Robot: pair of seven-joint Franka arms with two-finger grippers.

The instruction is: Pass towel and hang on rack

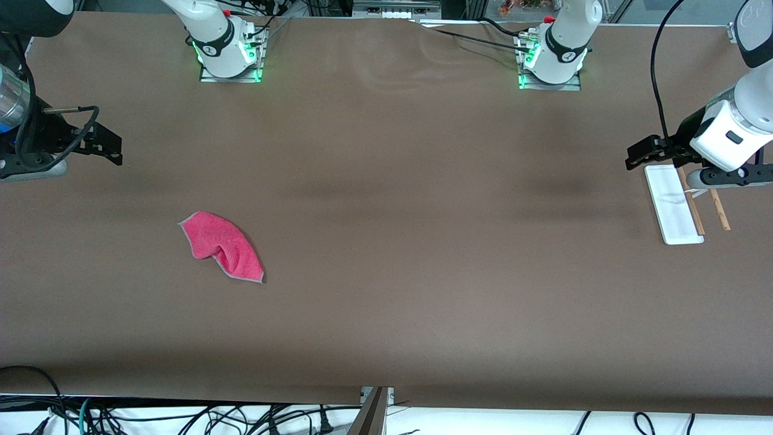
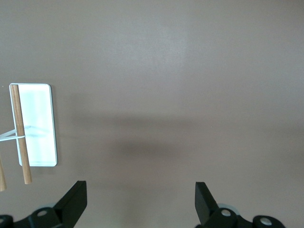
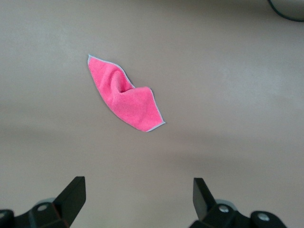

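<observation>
Both grippers are spread wide and carry nothing. Right gripper (image 1: 112,145) hangs above bare table at the right arm's end; left gripper (image 1: 640,154) hangs at the left arm's end, high above the table, to one side of the rack. Neither is in contact with any object.

Table (image 1: 386,241): a broad brown surface that separates the two task items, one at each end. This layout probably explains the handover: judged from the spacing, neither arm would reach both items comfortably.

Rack (image 1: 676,208): flat white base with two thin brown rods. It stands at the left arm's end, well below and to one side of the left gripper, so the left arm appears positioned to do the hanging once it receives the cloth.

Towel (image 1: 222,244): lies crumpled on the table, pink face up, grey edging visible. It is toward the right arm's end, nearer the front camera than the right gripper, and well apart from the rack. No pickup has begun.

View differences:
- Front view alone shows both items together and the gap between them.
- Right wrist view shows the towel (image 3: 124,92) with a raised central fold, a likely pinch point, and the parted fingers (image 3: 73,192).
- Left wrist view shows the rack (image 2: 35,124) clearly, base uncovered and one rod seen full length, which the arm partly hides in the front view; no towel appears.
</observation>
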